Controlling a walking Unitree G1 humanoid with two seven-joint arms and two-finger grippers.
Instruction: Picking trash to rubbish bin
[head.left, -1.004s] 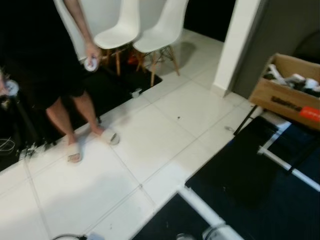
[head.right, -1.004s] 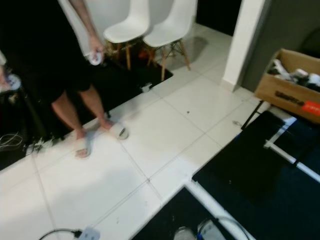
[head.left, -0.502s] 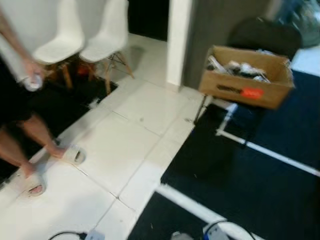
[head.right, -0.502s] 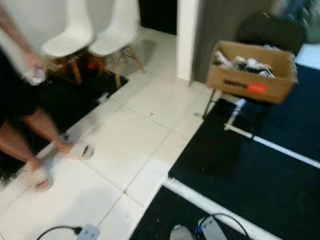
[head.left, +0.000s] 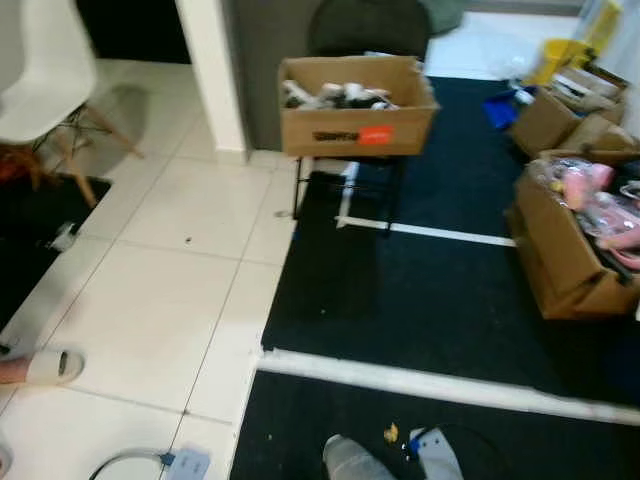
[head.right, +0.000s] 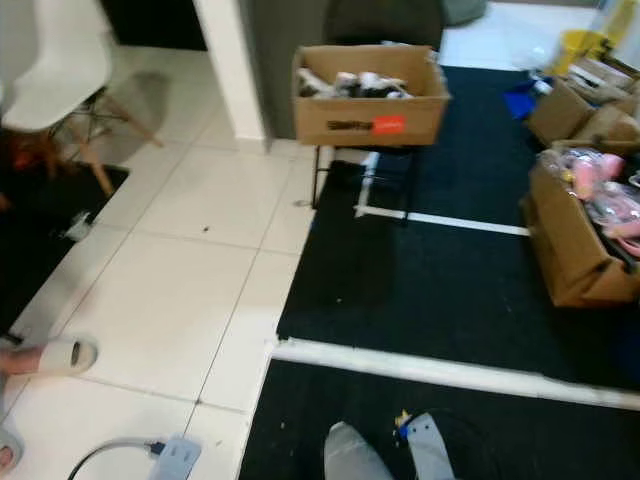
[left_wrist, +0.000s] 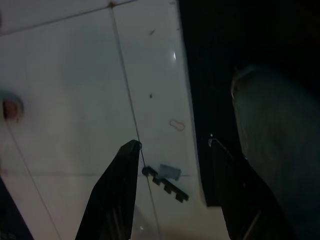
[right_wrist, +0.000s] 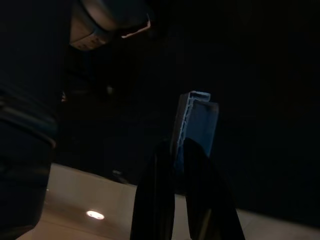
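In the right wrist view my right gripper (right_wrist: 174, 146) is shut on a thin pale blue flat piece (right_wrist: 196, 120), which sticks out past the fingertips in dim light. My left gripper (left_wrist: 172, 146) hangs open with nothing between its fingers, above the edge where white tiles meet a dark mat. A small yellow scrap (head.left: 391, 433) lies on the dark mat just in front of my feet (head.left: 350, 462). At the far right back stands a yellow container (head.left: 562, 55).
A cardboard box of odds and ends (head.left: 355, 105) sits on a black stand ahead. More open cardboard boxes (head.left: 565, 250) line the right side. Part of my left gripper with its cable hangs above the tiles at the lower left, near a person's slippered foot (head.left: 40, 367). A white chair (head.left: 40, 75) stands at the far left.
The camera has swung to the right. The person and chairs have slid off to the left, and the boxes on the right and the yellow container have come into view.
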